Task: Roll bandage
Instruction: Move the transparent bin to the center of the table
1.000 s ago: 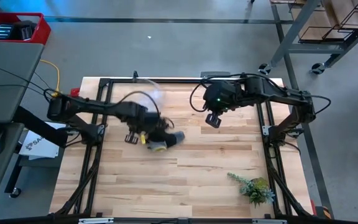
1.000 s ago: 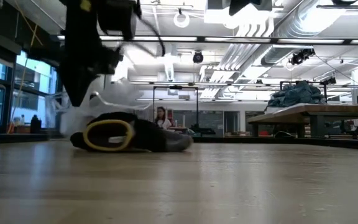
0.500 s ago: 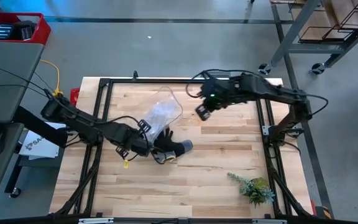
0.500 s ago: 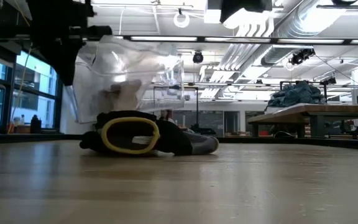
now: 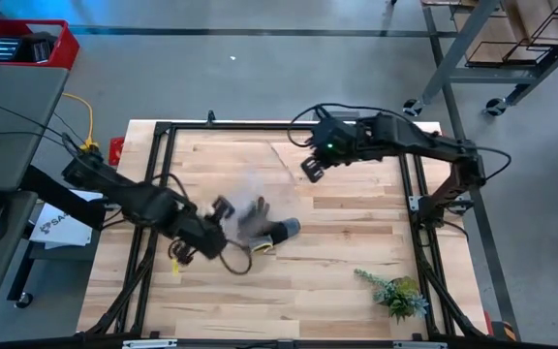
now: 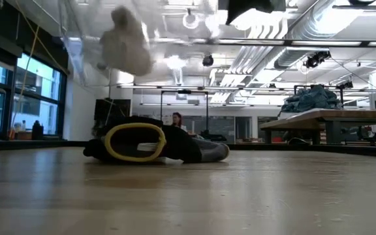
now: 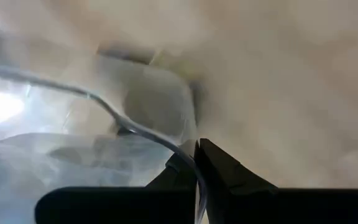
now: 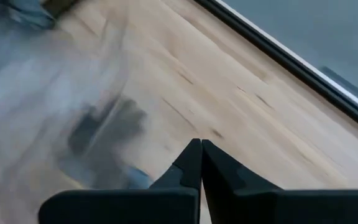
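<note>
Left wrist view: left gripper [image 7: 197, 163], fingers [image 7: 229, 171] closed with the tips pressed together, pinching the rim of the clear plastic bag [image 7: 73, 146]; bag film spreads away from the tips, heavily blurred, contents not legible here.
Right wrist view: right gripper [image 8: 197, 152], fingers [image 8: 219, 165] closed tip to tip, nothing between them; wooden table [image 8: 241, 99] below, a blurred dark-and-pale mass on it beyond the tips.
High view: left arm reaches in from the table's left edge, its gripper over the left-middle of the table, just beside the work glove [image 5: 271, 233]; bag shows as a pale smear above the boards, beside the glove on the far side; right gripper held over the far part of the table, right of centre, well apart from the glove but close to the bag's clear edge; small artificial plant [image 5: 395, 294] lies near the right front corner.
Low view: glove, black and grey with a yellow cuff ring, lies flat on the table; bag hangs in the air above it, smeared; bandage [image 6: 126, 44], as far as can be told, is the white lump inside the raised bag, clear of the table; a person is seated far off in the room behind.
</note>
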Tool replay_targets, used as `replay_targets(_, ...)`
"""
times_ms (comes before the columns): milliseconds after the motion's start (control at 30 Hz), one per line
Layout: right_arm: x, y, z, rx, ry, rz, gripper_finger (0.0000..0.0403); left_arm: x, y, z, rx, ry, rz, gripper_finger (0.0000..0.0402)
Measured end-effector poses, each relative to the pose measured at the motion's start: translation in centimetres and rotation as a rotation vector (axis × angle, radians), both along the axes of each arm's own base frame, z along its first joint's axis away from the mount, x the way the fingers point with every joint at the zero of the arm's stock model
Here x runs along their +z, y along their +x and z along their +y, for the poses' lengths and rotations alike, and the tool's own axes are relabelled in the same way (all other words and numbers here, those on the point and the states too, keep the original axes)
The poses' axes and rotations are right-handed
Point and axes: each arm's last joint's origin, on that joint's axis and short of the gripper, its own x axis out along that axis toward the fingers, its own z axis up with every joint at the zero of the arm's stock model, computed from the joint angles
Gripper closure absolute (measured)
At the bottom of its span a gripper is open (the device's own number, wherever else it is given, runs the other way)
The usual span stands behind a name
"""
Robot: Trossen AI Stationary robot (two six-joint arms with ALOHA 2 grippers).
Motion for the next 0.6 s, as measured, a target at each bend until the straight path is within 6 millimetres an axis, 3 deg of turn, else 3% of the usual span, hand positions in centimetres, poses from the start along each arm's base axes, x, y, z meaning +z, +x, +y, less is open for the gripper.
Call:
replay_targets(67,0.1,-1.3,0.0,-0.019,-0.007,0.069,0.0402,0.4,-0.1,-1.2,-0.116,-0.104,0.004,0.0401)
replay_targets(233,0.7,-4.4,0.0,-0.097,-0.05,0.192,0.0402,-0.5,-0.2,-3.5,-0.315,-0.032,0.014,0.0401)
replay_targets(600,2.6,-7.9,0.0,-0.168,-0.1,0.172,0.0402,-7.4,5.0,-7.8,-0.517,0.137,0.079,0.0401)
